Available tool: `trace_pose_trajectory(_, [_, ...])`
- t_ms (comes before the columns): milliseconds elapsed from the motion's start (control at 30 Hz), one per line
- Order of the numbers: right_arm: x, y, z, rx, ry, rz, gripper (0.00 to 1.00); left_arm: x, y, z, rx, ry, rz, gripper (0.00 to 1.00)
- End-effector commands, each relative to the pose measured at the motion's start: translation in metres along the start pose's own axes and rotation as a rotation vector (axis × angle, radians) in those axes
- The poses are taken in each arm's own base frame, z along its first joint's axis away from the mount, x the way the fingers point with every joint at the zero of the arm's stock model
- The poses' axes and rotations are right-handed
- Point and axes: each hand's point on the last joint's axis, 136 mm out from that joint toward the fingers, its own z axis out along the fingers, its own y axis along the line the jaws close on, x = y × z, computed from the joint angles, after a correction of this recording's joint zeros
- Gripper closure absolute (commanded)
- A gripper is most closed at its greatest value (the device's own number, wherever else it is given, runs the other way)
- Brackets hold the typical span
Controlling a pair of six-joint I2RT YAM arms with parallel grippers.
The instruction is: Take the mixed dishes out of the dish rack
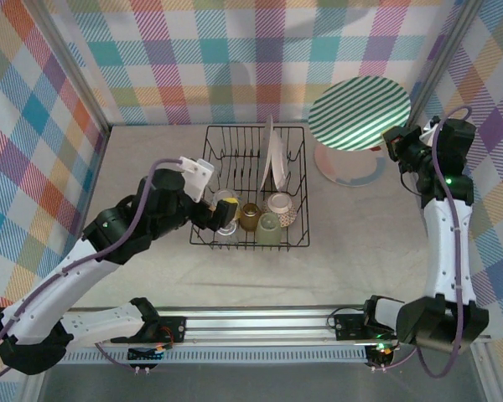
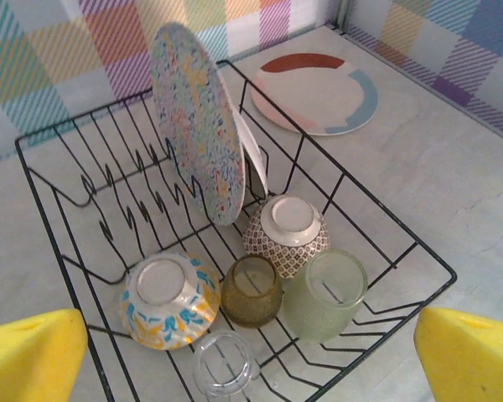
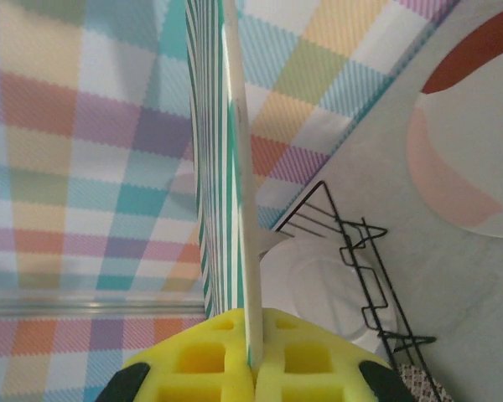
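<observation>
the right gripper point(image 3: 256, 352) is pinching the rim of the green-striped plate point(image 1: 360, 113), its yellow fingers closing right onto the edge, and it is holding the plate up above the table point(image 1: 365, 251), to the right of the dish rack point(image 1: 308, 226). in the right wrist view the plate is standing nearly edge-on between the fingertips.

the left gripper point(image 1: 215, 216) is hovering over the front left part of the rack with its fingers spreading fully open, holding nothing.

in the rack, a speckled multicolored plate point(image 2: 197, 126) is standing tilted toward the back, and a white plate point(image 2: 251, 155) is leaning just beside it. in front of them several small dishes are sitting close together. a bowl with a brown lattice pattern point(image 2: 286, 237) is resting upside down near the plates. a white bowl with blue and orange leaves point(image 2: 169, 303) is lying upside down at the left. between that bowl and the pale-green cup point(image 2: 324, 295), the amber cup point(image 2: 252, 291) is standing. a clear cup point(image 2: 224, 363) is sitting in front of the leaf-patterned bowl, near the front of the rack.

a plate with red, pink and blue patches point(image 2: 315, 94) is lying flat on the table to the right of the rack, partly under the raised striped plate in the top view.
</observation>
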Motion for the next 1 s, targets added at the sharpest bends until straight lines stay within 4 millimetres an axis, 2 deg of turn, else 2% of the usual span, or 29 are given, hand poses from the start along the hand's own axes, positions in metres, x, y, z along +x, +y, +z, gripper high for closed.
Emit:
trace_pose_trajectory(0, [-0.023,0.001,0.015,-0.071,-0.058,0.01,1.0,0.016,0.003,0.002,0.062,0.051,-0.113,0.0])
trace_pose_trajectory(167, [-0.04,-0.029,0.045,-0.031,-0.092,0.035,1.0,0.034,0.033,0.011,0.03,0.073,-0.221,0.0])
trace_pose_trajectory(267, [-0.044,-0.05,0.062,-0.002,-0.089,0.051,1.0,0.042,0.042,0.02,0.054,0.082,-0.296,0.0])
trace_pose_trajectory(500, [-0.04,-0.104,0.098,0.044,-0.062,0.053,1.0,0.039,0.037,0.025,0.126,0.024,-0.315,0.0])
trace_pose_trajectory(600, [-0.036,-0.121,0.112,0.045,-0.046,0.048,1.0,0.04,0.035,0.028,0.152,-0.004,-0.327,0.0])
trace_pose_trajectory(767, [-0.03,-0.14,0.129,0.032,-0.012,0.047,1.0,0.051,0.036,0.035,0.15,-0.011,-0.337,0.0])
trace_pose_trajectory(967, [-0.025,-0.162,0.14,0.061,0.016,0.05,1.0,0.06,0.038,0.042,0.15,0.0,-0.343,0.0])
